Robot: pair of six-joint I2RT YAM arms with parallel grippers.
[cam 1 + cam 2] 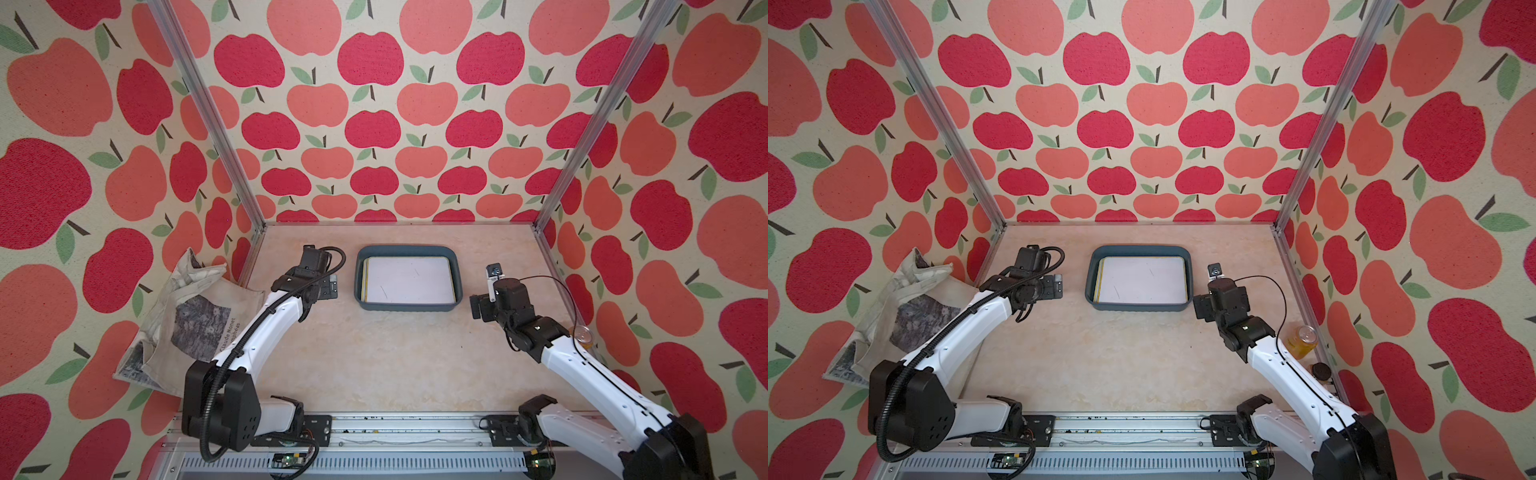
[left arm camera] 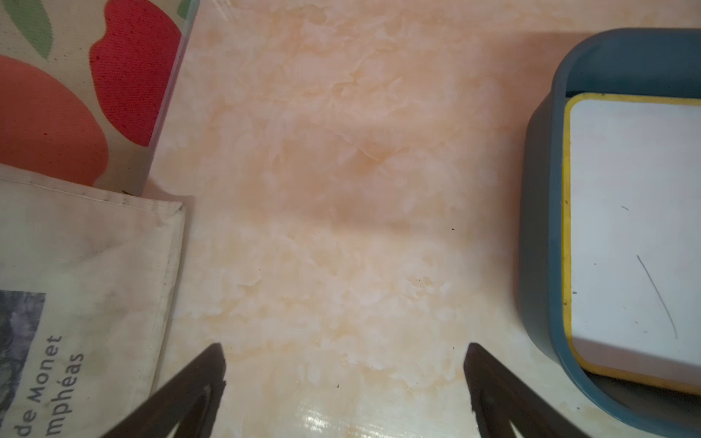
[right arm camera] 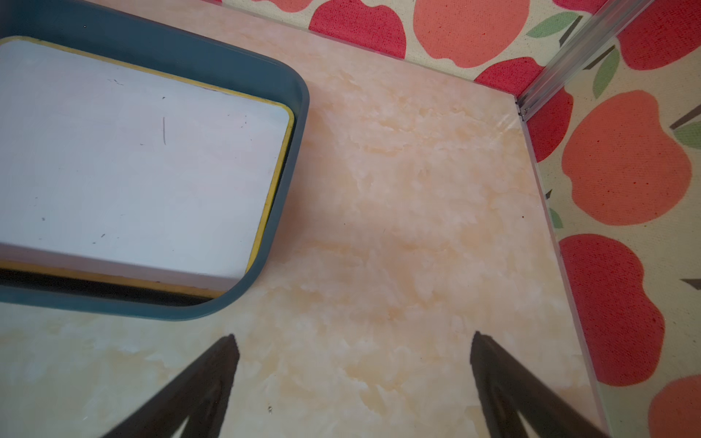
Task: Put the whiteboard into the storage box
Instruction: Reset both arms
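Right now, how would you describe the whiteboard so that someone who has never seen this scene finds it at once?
Look at the pale marble-look table inside the apple-patterned walls. Toward its far edge sits a shallow blue-grey box, and the whiteboard lies flat inside it. It is the only plain white panel in the scene, with yellow edging and a few thin pen marks.

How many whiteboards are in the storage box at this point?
2 can be told apart, stacked in the storage box: the top whiteboard lying face up, and a yellow-edged whiteboard under it, only its rim showing. More may be hidden beneath.
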